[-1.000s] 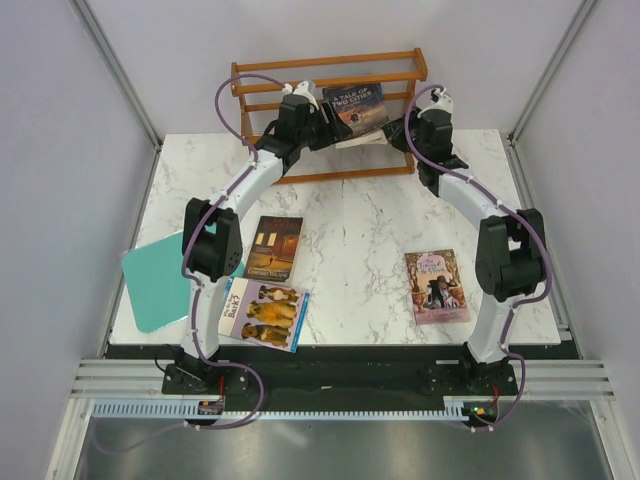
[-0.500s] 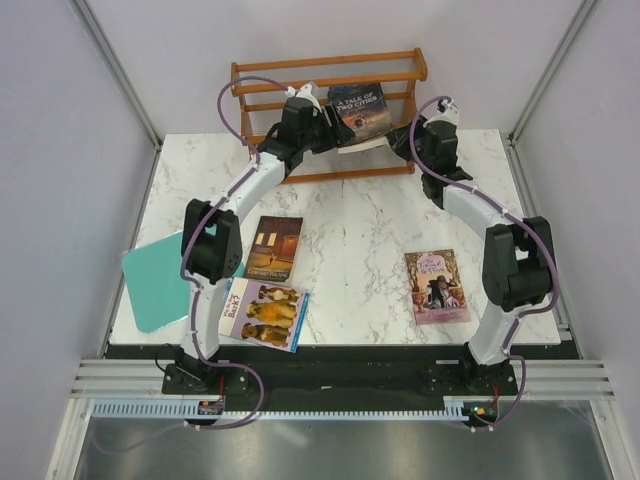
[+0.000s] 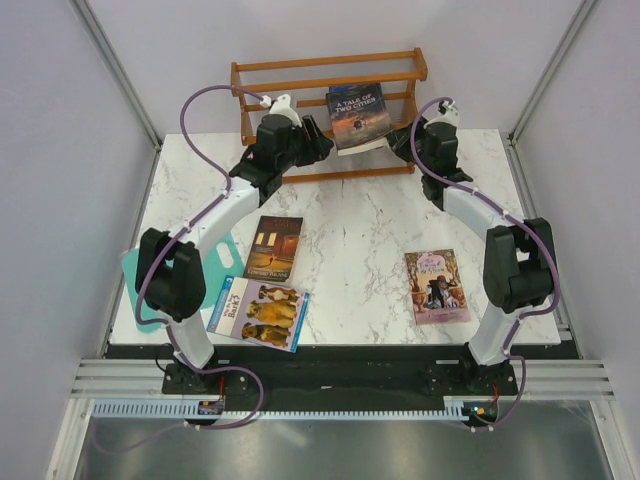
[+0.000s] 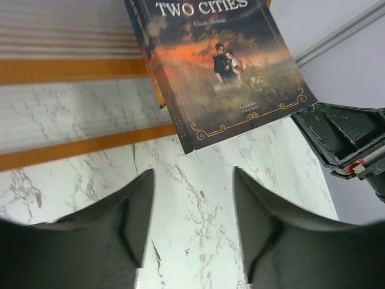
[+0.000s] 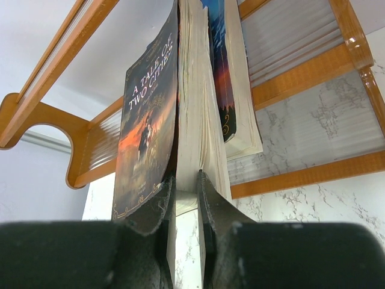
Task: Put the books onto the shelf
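Left arm and right arm reach forward; left fingers spread, right fingers clamped close.

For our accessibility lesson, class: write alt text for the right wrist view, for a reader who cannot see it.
The right end effector pinches the near edge of A Tale of Two Cities, seen edge-on in front of the orange wooden shelf. Another book stands just to its right.
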You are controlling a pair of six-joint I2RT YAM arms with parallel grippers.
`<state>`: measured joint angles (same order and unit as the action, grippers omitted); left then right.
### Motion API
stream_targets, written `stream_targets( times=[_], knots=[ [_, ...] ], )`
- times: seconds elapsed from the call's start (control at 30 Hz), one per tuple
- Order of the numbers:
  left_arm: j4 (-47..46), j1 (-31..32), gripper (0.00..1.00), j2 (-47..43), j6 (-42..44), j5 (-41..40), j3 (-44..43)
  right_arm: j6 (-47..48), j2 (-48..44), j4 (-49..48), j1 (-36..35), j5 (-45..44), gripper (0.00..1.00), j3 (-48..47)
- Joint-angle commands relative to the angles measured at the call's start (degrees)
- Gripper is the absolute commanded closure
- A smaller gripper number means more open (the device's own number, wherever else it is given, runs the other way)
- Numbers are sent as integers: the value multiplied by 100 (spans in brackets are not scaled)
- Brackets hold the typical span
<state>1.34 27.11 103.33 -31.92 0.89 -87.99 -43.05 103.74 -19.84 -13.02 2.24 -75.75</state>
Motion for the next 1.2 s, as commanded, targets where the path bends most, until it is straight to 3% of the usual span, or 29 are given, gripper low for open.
stream_targets(
  times=[0.0,0.07,0.1,0.23,0.73,1.17],
  knots=[
    [-223,22,67,-174,432,77,1,-28,-232,-144,-34,-48,93,-10],
    [39,57,93,-42,485,166,-200,-37,-214,-135,-34,-66,93,-19],
    [172,83,98,159,494,123,-306,-37,-206,-135,-34,-57,93,-28],
    [787,206,98,556,687,254,-860,-2,-179,-56,-34,-83,93,-81],
    [1070,374,98,908,793,123,-1308,-28,-126,-55,-26,-101,93,-90],
    [1518,391,98,1673,925,-62,-2539,-28,-30,-12,10,-66,93,-274]
  ],
)
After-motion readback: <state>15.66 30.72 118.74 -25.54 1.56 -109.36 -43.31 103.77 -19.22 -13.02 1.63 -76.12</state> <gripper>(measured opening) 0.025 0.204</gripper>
